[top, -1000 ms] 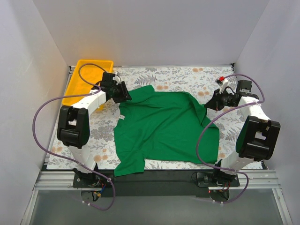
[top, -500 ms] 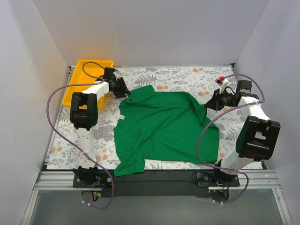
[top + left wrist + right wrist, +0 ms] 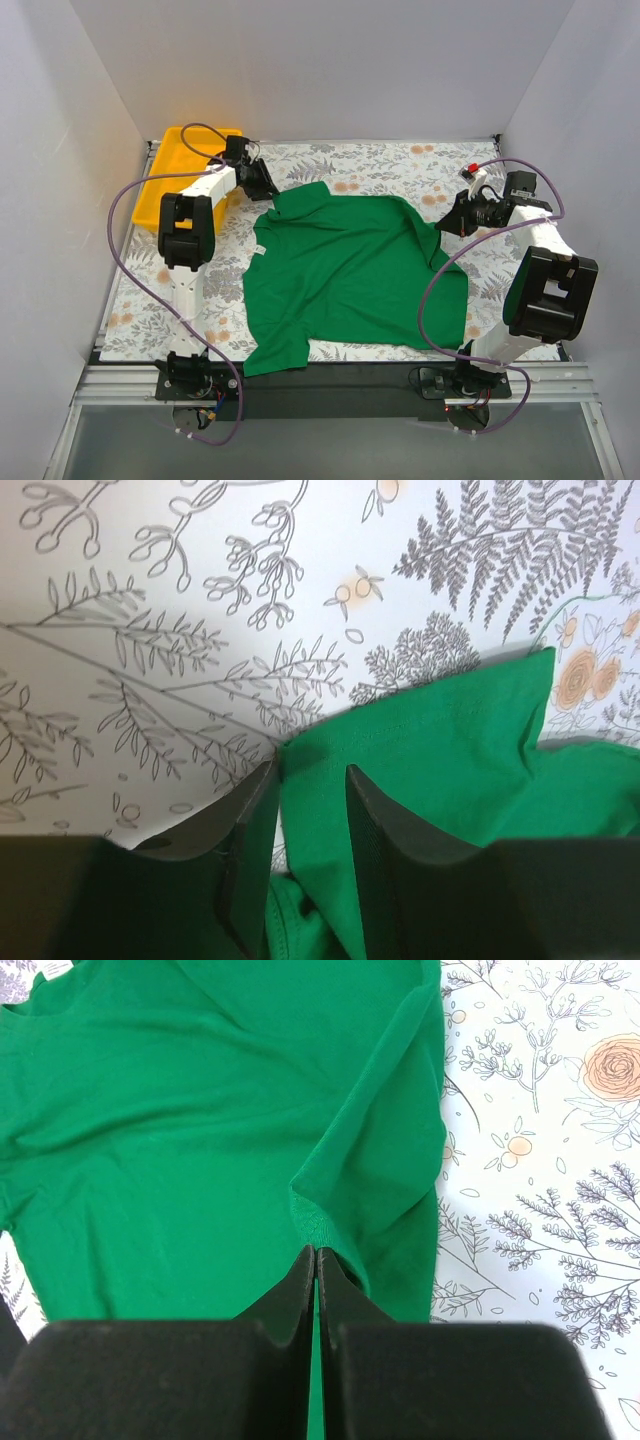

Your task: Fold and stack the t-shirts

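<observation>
The bright green t-shirt [image 3: 350,270] lies spread on the floral table cover, with its small white neck label [image 3: 261,248] near its left edge. My left gripper [image 3: 268,190] is at the shirt's back-left sleeve corner. In the left wrist view its jaws [image 3: 312,770] stand apart astride that corner of green cloth [image 3: 450,750], with a sliver of gap showing beside the cloth. My right gripper [image 3: 447,222] is at the shirt's back-right hem corner. In the right wrist view it [image 3: 316,1250] is shut, pinching a raised fold of the shirt [image 3: 180,1140].
A yellow plastic tray [image 3: 175,165] stands at the back left, just behind my left arm. White walls enclose the table on three sides. Bare floral cover [image 3: 400,160] shows behind the shirt and on both flanks. Purple cables loop off both arms.
My left arm has reached farther back and slightly right onto the sleeve corner, and its jaws have narrowed around the cloth. The right arm and the shirt body have not moved.
</observation>
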`<action>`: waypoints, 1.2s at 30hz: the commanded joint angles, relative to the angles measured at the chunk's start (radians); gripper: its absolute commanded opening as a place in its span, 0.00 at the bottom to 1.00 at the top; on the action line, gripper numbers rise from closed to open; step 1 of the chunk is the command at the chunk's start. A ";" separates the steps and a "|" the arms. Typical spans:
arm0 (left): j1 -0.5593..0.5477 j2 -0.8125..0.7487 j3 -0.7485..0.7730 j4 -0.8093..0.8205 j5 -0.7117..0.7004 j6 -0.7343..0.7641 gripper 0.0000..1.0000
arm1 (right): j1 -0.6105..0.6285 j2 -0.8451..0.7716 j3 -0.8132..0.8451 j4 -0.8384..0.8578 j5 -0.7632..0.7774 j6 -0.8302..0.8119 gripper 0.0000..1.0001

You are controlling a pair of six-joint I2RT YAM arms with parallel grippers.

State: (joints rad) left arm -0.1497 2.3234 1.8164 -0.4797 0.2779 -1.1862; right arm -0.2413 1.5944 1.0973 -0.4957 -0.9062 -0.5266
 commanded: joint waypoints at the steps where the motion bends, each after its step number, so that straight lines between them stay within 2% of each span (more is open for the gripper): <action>1: -0.001 0.053 0.069 -0.089 -0.003 0.017 0.31 | -0.004 0.007 0.009 -0.004 -0.037 -0.010 0.01; 8: -0.001 0.068 0.078 -0.108 0.009 0.017 0.26 | -0.007 0.006 0.010 -0.007 -0.037 -0.013 0.01; 22: -0.001 0.126 0.138 -0.181 0.001 0.042 0.22 | -0.021 -0.008 0.010 -0.009 -0.045 -0.016 0.01; 29: -0.002 0.145 0.147 -0.177 0.063 0.031 0.19 | -0.030 -0.008 0.009 -0.010 -0.049 -0.015 0.01; 36: -0.001 0.157 0.150 -0.174 0.073 0.027 0.02 | -0.035 -0.007 0.009 -0.009 -0.054 -0.016 0.01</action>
State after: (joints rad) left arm -0.1448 2.4283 1.9709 -0.5758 0.3576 -1.1717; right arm -0.2691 1.5944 1.0973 -0.4980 -0.9245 -0.5289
